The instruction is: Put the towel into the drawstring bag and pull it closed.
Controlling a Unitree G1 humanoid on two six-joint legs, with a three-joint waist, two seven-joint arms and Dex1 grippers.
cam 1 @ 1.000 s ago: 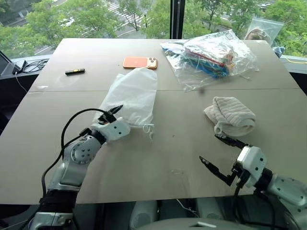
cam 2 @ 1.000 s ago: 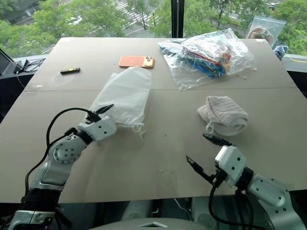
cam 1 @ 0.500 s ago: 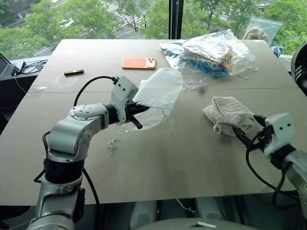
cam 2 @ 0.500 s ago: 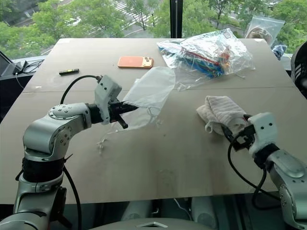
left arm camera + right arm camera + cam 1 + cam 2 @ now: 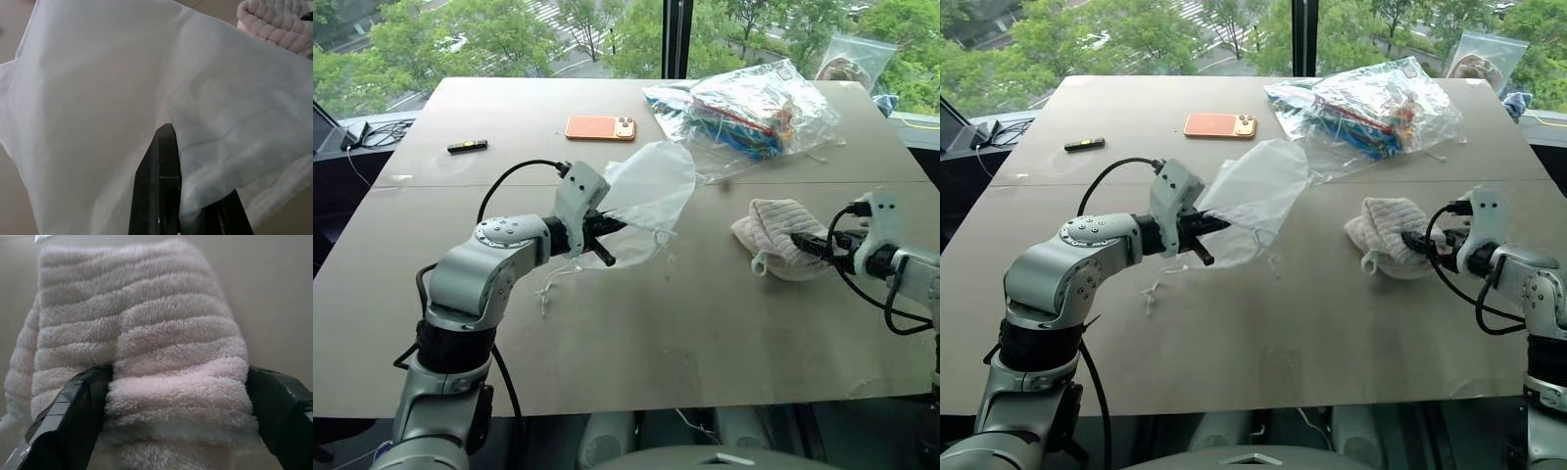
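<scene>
The drawstring bag (image 5: 651,186), thin translucent white cloth, hangs partly lifted off the table near its middle, and its cords trail down to the tabletop (image 5: 548,289). My left gripper (image 5: 610,243) is shut on the bag's near edge; in the left wrist view its black fingers (image 5: 159,181) pinch the fabric (image 5: 98,98). The towel (image 5: 778,230), cream-white and ribbed, lies bunched on the table at the right. My right gripper (image 5: 813,245) is open, with one finger (image 5: 68,421) on each side of the towel's (image 5: 142,357) near end.
A clear plastic zip bag of colourful items (image 5: 744,108) lies at the back right of the table (image 5: 636,343). An orange phone (image 5: 599,127) and a small black stick (image 5: 467,147) lie at the back. Cables (image 5: 372,132) rest off the left edge.
My left gripper shut on the bag's edge and lifted it up and to the right. My right arm swung forward and right until its open fingers straddled the towel.
</scene>
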